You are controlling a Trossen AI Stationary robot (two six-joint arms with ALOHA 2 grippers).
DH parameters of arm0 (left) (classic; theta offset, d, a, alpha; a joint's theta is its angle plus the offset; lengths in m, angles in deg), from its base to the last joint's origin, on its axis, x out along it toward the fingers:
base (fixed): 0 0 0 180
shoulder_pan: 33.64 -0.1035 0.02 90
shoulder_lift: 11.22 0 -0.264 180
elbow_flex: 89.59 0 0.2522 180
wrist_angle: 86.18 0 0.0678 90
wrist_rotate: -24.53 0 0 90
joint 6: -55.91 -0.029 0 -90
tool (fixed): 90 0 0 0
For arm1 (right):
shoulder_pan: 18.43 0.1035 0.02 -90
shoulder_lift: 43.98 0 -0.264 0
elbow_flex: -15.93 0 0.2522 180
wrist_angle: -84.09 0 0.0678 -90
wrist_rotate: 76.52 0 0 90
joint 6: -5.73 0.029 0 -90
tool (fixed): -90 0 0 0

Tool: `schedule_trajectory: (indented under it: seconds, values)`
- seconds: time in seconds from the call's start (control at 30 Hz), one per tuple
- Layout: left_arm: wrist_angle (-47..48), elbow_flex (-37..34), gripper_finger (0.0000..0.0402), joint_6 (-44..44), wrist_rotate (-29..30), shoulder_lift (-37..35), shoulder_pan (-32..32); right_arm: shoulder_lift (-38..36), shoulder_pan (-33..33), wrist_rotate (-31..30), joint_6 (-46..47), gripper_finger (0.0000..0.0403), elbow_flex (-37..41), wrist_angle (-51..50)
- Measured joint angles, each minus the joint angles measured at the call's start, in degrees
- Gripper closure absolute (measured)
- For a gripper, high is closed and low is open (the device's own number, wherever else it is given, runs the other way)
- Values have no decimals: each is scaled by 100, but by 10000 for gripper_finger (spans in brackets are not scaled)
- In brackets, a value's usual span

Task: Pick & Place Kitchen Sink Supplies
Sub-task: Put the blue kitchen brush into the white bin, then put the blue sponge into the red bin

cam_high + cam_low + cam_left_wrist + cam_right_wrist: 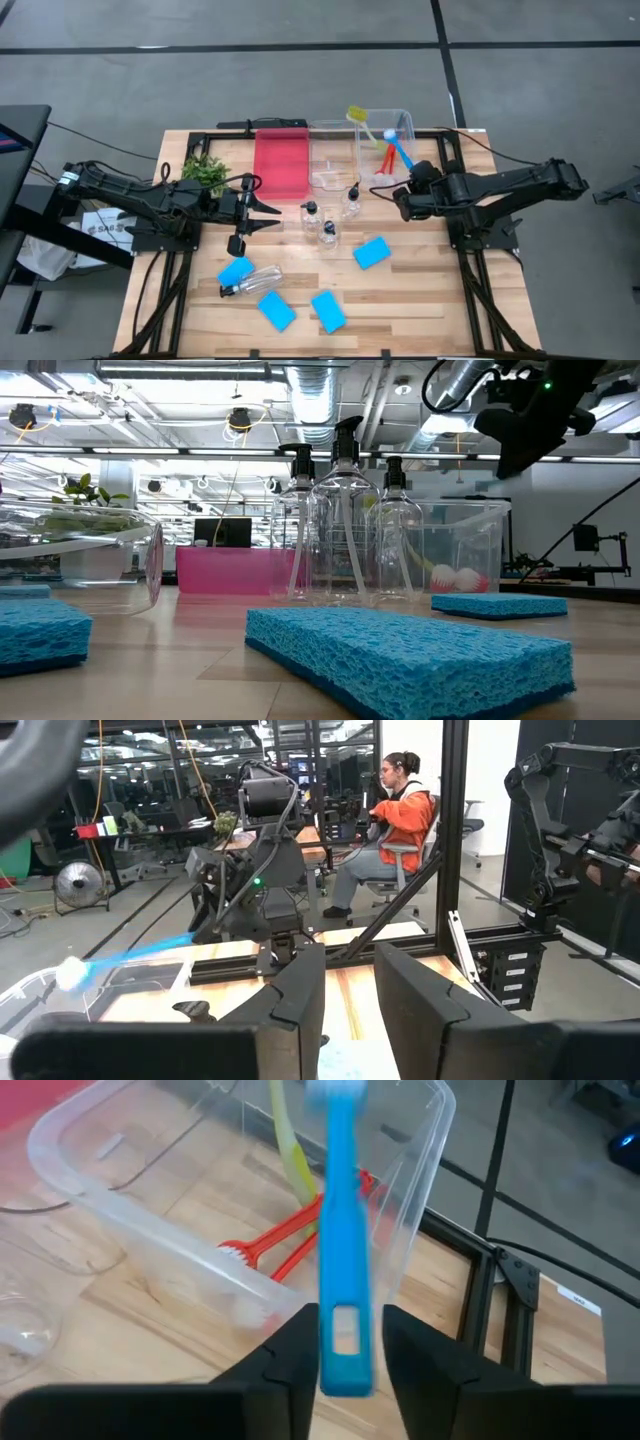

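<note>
My right gripper [348, 1342] hovers at the near edge of a clear bin [392, 125] at the table's far right. A blue brush [342, 1230] stands blurred between its slightly parted fingers, white head [390, 134] over the bin. A red brush [285, 1240] and a yellow-green brush [290, 1155] lie in that bin. My left gripper [268, 216] is open and empty at the table's left, pointing right. Three clear pump bottles [328, 235] stand upright at the middle and one [255, 280] lies on its side. Several blue sponges [371, 252] lie flat on the table. My right gripper's fingers [295, 1350] stand on either side of the blue brush's handle near its free end [345, 1365], slanting down toward the bin. A thin gap shows on one side of the handle. I cannot tell whether the fingers touch it.
A red tray [282, 162] and a second clear bin [330, 160] stand at the far edge, left of the brush bin. A green plant [205, 172] sits by the left arm. A person sits in the room beyond the table [400, 820].
</note>
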Motion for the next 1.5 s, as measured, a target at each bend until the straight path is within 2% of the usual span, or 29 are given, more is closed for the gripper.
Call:
schedule_trajectory:
  seconds: [0.37, 0.57, 0.77, 1.07, 1.5]
  values:
    - [-2, 0, 309, 0, 0, 0, -1, 0, 0, -310, 7, 195, 0, 123]
    - [-2, 0, 309, 0, 0, 0, 1, 0, 0, -315, 7, 169, 0, 185]
    - [-2, 0, 309, 0, -1, 0, 0, 0, 46, -491, -281, 179, 0, 212]
    - [-2, 0, 309, 0, 0, 0, 0, 0, 529, -1199, -260, 220, 0, 305]
    - [-2, 0, 309, 0, 0, 0, -1, 68, 1856, -1226, -590, 270, -2, 1442]
